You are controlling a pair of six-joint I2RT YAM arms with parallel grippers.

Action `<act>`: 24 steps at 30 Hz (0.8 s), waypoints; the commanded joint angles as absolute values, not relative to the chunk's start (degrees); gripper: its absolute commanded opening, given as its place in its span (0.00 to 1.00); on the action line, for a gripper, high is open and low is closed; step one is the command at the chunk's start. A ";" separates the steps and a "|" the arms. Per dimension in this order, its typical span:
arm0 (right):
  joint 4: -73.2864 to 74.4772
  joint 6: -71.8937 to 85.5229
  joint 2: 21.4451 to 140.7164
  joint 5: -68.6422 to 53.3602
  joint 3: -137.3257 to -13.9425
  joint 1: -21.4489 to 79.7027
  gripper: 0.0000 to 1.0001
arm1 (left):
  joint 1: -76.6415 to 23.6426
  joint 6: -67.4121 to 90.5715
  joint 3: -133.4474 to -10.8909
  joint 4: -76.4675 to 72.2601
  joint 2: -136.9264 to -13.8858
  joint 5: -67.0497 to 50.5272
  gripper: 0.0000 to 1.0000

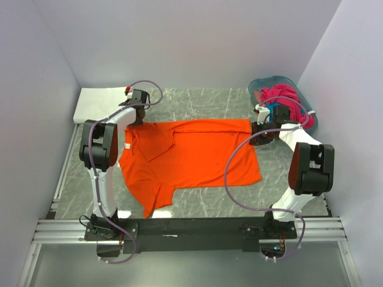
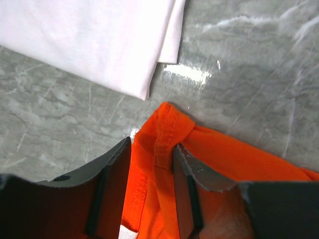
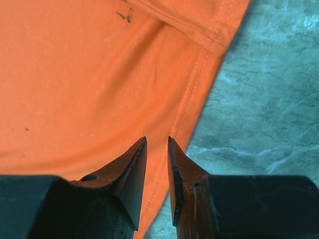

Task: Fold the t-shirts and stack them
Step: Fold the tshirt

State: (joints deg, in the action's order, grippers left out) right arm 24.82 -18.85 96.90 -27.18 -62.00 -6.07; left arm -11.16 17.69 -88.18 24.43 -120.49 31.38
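The bright orange t-shirt (image 1: 197, 152) lies spread sideways on the marble table, collar to the left, with its far sleeve folded in. My left gripper (image 1: 139, 119) is at the shirt's far left corner. In the left wrist view it (image 2: 151, 145) is part open astride a bunched fold of orange cloth (image 2: 167, 129). My right gripper (image 1: 258, 130) is at the far right corner. Its jaws (image 3: 157, 139) stand narrow astride the stitched hem (image 3: 192, 97). A folded white t-shirt (image 1: 99, 103) (image 2: 99, 40) lies at the far left.
A teal basket (image 1: 312, 117) at the far right holds a magenta shirt (image 1: 284, 97) and some blue cloth (image 1: 276, 111). White walls close in the table on three sides. The arm bases stand on the rail at the near edge.
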 commanded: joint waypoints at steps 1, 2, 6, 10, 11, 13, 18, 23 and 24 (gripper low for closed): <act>24.00 -18.28 97.38 -27.51 -64.51 -6.77 0.31 | -11.51 16.26 -91.49 24.26 -120.59 33.84 0.44; 23.99 -18.19 97.56 -27.34 -64.51 -6.68 0.31 | -11.51 16.09 -91.76 24.43 -120.67 33.58 0.44; 24.34 -18.19 99.31 -25.76 -65.30 -6.77 0.31 | -11.51 15.47 -93.16 25.22 -121.46 33.14 0.44; 25.05 -16.53 101.33 -24.62 -67.14 -6.85 0.31 | -11.34 15.55 -93.34 25.49 -121.82 31.30 0.42; 25.05 -16.52 101.34 -24.61 -67.15 -6.86 0.31 | -11.34 15.56 -93.34 25.40 -121.82 31.03 0.42; 24.44 -15.65 101.34 -23.47 -67.41 -6.94 0.31 | -11.34 15.73 -93.16 25.23 -121.73 30.68 0.41; 25.13 -15.12 103.18 -23.46 -68.29 -6.94 0.31 | -10.99 15.91 -92.99 25.22 -121.64 29.62 0.41; 27.42 -16.87 103.89 -27.84 -70.40 -6.68 0.33 | -10.46 16.17 -92.20 24.79 -121.20 28.48 0.41; 27.60 -17.92 103.54 -28.64 -70.57 -6.51 0.33 | -10.37 16.17 -92.02 24.79 -121.03 28.04 0.41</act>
State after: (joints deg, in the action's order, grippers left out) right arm 25.96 -16.21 103.94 -25.32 -67.83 -6.42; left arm -10.90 16.16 -91.24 25.12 -121.01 29.61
